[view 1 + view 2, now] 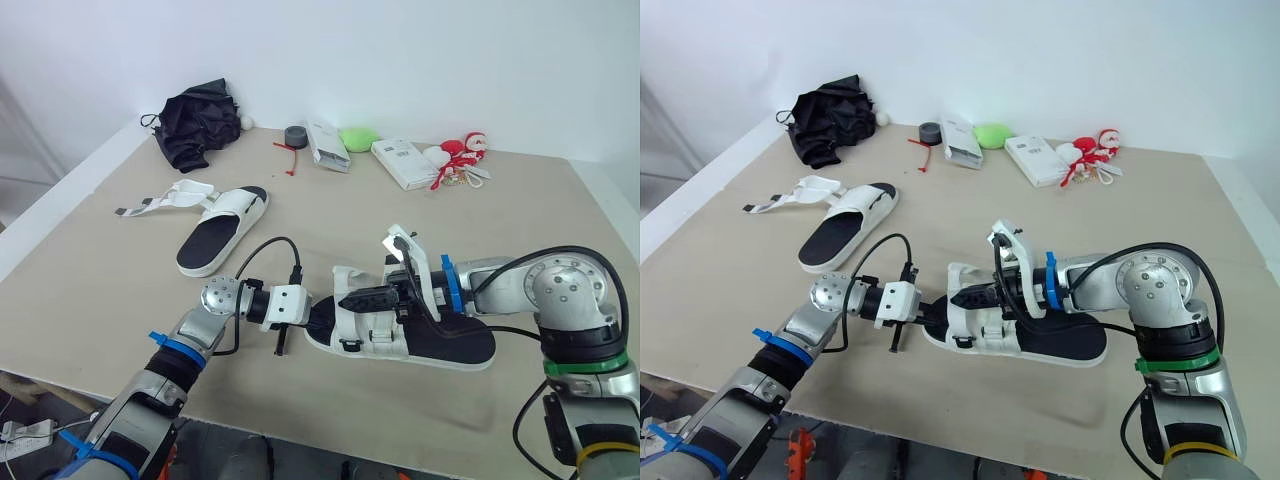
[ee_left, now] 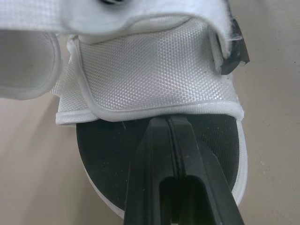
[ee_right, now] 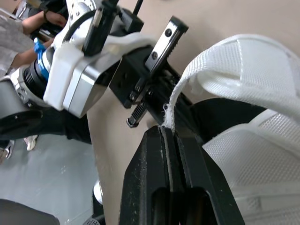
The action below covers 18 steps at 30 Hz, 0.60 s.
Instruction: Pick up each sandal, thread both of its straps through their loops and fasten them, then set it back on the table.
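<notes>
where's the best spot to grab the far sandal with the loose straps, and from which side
Probably the far sandal is best gripped at its bare near end, pinching the sole's edge and coming from the robot's side. It lies flat, and its open straps sit at the far end and splay to the left, so the near end looks unobstructed.

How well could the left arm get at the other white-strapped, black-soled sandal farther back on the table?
Probably yes: the far sandal lies on bare table, nothing between. But the left gripper is shut at the near sandal's toe and must leave it first.
</notes>
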### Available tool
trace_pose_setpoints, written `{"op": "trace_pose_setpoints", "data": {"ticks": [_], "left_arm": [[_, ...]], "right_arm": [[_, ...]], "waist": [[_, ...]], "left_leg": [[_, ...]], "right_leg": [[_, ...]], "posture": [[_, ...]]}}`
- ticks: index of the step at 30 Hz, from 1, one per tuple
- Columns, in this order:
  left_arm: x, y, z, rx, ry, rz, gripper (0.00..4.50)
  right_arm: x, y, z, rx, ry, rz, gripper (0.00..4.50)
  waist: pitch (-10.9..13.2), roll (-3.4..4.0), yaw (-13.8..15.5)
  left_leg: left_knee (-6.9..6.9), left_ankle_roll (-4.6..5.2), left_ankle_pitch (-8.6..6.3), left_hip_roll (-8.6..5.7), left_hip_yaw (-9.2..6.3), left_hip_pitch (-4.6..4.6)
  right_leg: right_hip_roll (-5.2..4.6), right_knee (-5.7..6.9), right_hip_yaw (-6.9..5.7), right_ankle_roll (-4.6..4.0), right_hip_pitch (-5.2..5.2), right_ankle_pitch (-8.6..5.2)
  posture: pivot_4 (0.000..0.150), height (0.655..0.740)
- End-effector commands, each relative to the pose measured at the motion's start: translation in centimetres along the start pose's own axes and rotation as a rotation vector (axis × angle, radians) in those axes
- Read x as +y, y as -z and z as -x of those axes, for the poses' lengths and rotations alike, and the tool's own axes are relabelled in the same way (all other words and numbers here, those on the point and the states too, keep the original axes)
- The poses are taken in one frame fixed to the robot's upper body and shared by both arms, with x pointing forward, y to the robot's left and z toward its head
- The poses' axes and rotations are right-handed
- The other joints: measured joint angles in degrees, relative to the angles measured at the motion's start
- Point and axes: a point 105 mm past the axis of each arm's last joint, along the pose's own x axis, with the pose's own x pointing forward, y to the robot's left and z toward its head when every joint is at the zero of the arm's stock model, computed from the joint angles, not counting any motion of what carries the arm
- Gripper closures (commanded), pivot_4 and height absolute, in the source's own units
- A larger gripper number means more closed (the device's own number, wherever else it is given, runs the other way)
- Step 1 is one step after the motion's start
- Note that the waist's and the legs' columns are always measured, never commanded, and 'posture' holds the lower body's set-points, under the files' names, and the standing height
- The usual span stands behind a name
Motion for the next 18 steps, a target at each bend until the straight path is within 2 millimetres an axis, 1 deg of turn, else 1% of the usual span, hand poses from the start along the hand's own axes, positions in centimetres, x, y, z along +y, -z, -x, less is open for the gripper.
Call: {"op": "trace_pose_setpoints", "data": {"ticks": [1, 7, 11, 18], "left_arm": [[-4.7, 4.7, -0.8, 0.16, 0.157, 0.165, 4.5], [-4.6, 4.7, -0.7, 0.161, 0.154, 0.166, 4.5], [-4.6, 4.7, -0.5, 0.163, 0.153, 0.166, 4.5], [-4.4, 4.7, -0.4, 0.168, 0.155, 0.163, 4.5]], "right_arm": [[-0.4, 0.9, -0.2, 0.03, 0.044, 0.025, 4.33], [-1.2, 1.2, -0.6, 0.034, 0.094, 0.062, 4.33], [-0.8, 1.6, -0.5, 0.037, 0.064, 0.089, 4.33], [-1.1, 2.5, -0.8, 0.053, 0.08, 0.133, 4.33]], "waist": [[0.0, 0.0, 0.0], [0.0, 0.0, 0.0], [0.01, 0.0, 0.0], [0.01, -0.01, 0.0]], "left_leg": [[0.0, 0.0, 0.0, -0.01, 0.0, 0.0], [0.0, 0.0, 0.0, -0.06, -0.01, 0.0], [0.0, 0.0, 0.0, -0.06, -0.03, 0.0], [-0.01, 0.0, 0.0, -0.07, -0.03, 0.0]], "right_leg": [[-0.01, 0.0, -0.01, 0.01, 0.0, 0.0], [-0.04, 0.0, -0.02, 0.01, -0.01, -0.01], [-0.04, 0.0, -0.05, 0.03, 0.0, -0.02], [-0.04, 0.0, -0.1, 0.04, 0.01, -0.03]], "posture": [[0.15, 0.738], [0.15, 0.738], [0.15, 0.738], [0.15, 0.738]]}}
